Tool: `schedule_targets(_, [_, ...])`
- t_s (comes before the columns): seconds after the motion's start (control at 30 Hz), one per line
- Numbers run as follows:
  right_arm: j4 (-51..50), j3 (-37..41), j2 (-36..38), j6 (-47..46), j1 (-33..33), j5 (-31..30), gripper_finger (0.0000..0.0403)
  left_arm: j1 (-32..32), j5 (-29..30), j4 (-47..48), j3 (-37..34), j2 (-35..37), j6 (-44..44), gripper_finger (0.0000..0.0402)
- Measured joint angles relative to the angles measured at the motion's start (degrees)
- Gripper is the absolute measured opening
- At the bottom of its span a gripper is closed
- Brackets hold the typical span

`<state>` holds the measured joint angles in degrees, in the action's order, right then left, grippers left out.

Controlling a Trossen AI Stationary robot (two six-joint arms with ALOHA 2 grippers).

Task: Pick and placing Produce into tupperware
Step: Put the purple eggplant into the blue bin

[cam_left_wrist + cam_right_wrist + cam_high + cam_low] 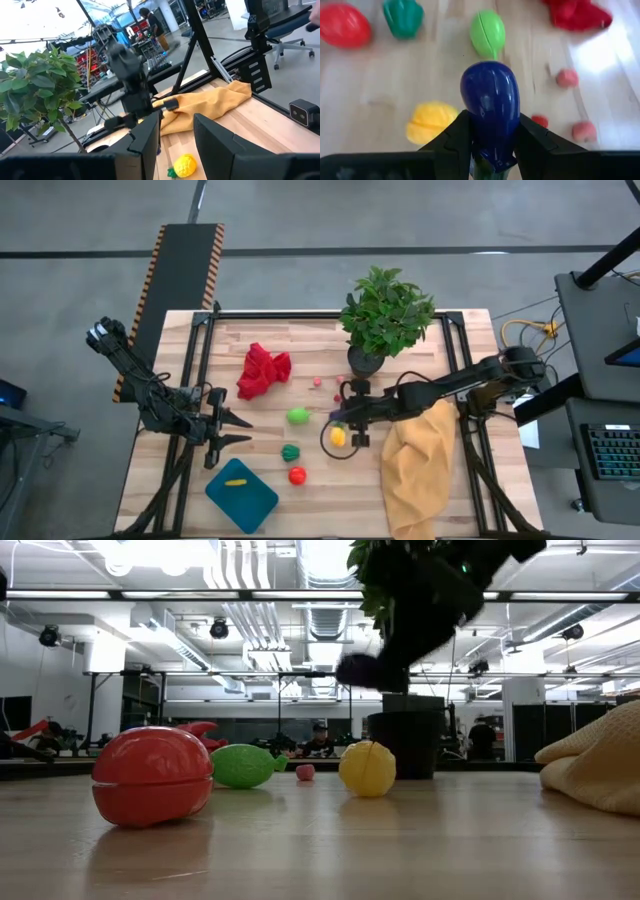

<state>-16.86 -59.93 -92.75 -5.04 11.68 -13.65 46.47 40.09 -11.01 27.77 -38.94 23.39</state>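
High view: right gripper [345,420] mid-frame above yellow piece [338,437]; tupperware [241,496] lower left, for delivery.

Right wrist view: fingers [454,137] clamped around purple piece [490,107], lifted clear of table [375,90].

Left wrist view: left gripper [176,135] partly parted, empty, waiting.

My table is evenly and brightly lit from overhead; in the low view ceiling strip lights glare white at twelve o'clock, and the potted plant [415,600] stands as a dark silhouette against them. The red produce piece [152,775] casts a soft sheen on the wood at eight o'clock. My right wrist view is motion-blurred, the red cloth [577,15] smeared at one o'clock.
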Motion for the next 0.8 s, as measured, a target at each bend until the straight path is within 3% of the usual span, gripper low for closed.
schedule_targets(0.3, [9.62,-4.77,-0.44,3.21,3.81,0.13,0.0109,0.01,0.98,0.00,0.00,0.03,-0.03,0.0109])
schedule_targets(0.8, [22.89,-11.11,-9.21,3.85,9.94,0.11,0.0109,0.01,0.97,0.06,-0.02,-0.41,-0.48,0.0109])
